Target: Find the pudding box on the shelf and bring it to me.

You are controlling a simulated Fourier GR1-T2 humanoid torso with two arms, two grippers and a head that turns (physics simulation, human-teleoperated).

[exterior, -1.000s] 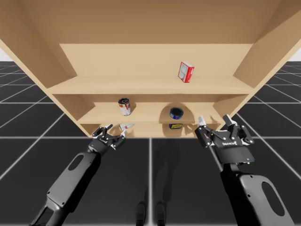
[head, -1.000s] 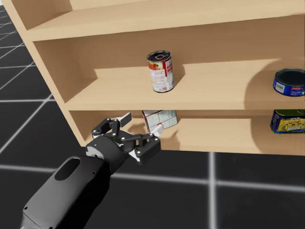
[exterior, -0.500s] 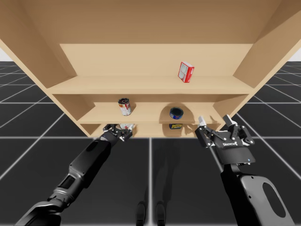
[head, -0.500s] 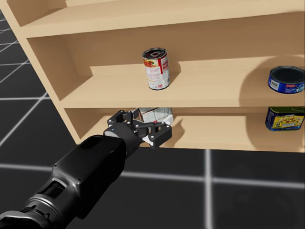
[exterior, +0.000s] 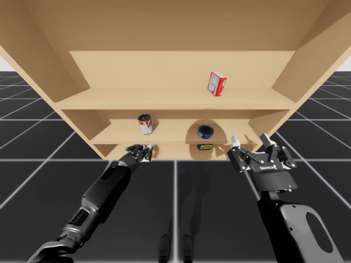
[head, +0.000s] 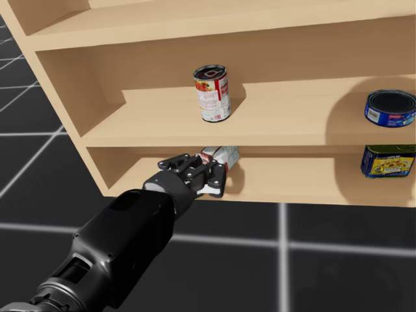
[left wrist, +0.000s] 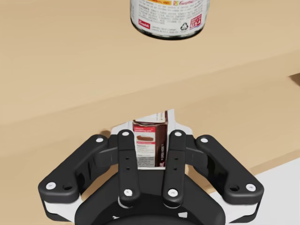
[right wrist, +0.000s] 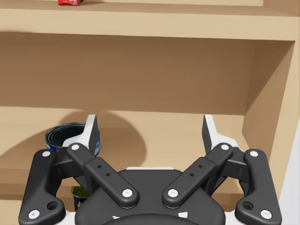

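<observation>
Evidently my left gripper was clamped on the small brown-and-white cardboard pudding box, one finger on each side, on the board directly below the red-and-white tin can. The grip looked to sit near the box's front end, with most of the carton ahead of the fingers, so I judged it could twist or slide free if drawn out quickly. The other risk was the low gap: the board carrying the can ran just overhead, so lifting before pulling clear might catch the carton or the gripper on that board's front edge and jolt the can. Nothing stood between the box and the open front of the light wooden shelf unit, so the way out below the can looked free. A flat blue tin sat on the can's own board, well to its right, with a blue-and-yellow can one board below that. A red-and-white box stood one board above the can, to its right. My right gripper hung with fingers spread wide and nothing between them, in front of the shelf, lower than the can and far to its right.
</observation>
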